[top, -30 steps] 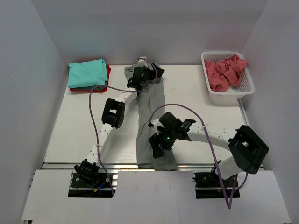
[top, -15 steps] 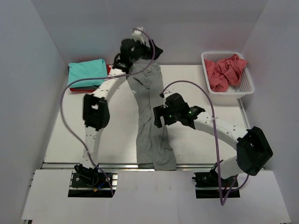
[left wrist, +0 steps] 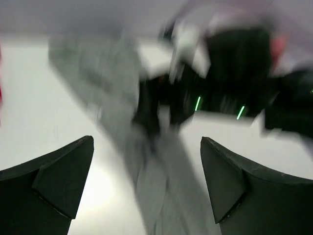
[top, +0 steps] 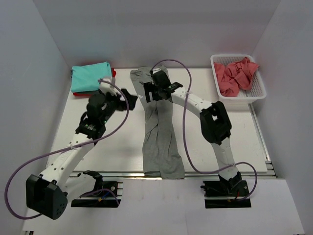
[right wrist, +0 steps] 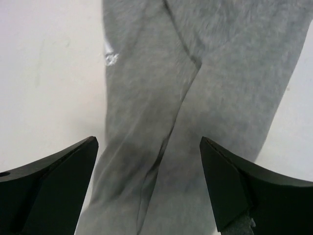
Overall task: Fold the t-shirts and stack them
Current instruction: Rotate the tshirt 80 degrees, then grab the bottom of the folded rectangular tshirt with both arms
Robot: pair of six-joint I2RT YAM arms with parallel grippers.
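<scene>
The right fingers [right wrist: 49, 183] are spread wide and grasp nothing. Between them lies the grey t-shirt [right wrist: 195, 98], a creased strip of cloth running away from the wrist camera, with two folds crossing near its middle. A small white mark [right wrist: 111, 58] sits near the shirt's left edge, ahead of the left-hand finger. Bare tabletop [right wrist: 44, 73] shows on either side of the cloth. Whether the tips touch the cloth cannot be told.

From above, these fingers [top: 152, 92] are over the far part of the grey t-shirt [top: 161, 142], which is drawn out long and narrow from the far edge of the tabletop [top: 112, 132] to its near edge, widening slightly at the near end. The right arm [top: 195, 103] reaches out over the shirt's right side.

The left fingers [left wrist: 58, 181] are also parted, with nothing between them. Their wrist view is blurred by motion; the grey shirt [left wrist: 98, 83] lies ahead of them, apart from them. From above they [top: 128, 97] are over bare tabletop, just to the left of the grey shirt, not on it.

At the far left corner a folded teal t-shirt [top: 90, 77] lies on top of a red t-shirt [top: 114, 73], of which only an edge shows. At the far right a white basket [top: 254, 90] holds crumpled coral-pink t-shirts [top: 234, 74].
</scene>
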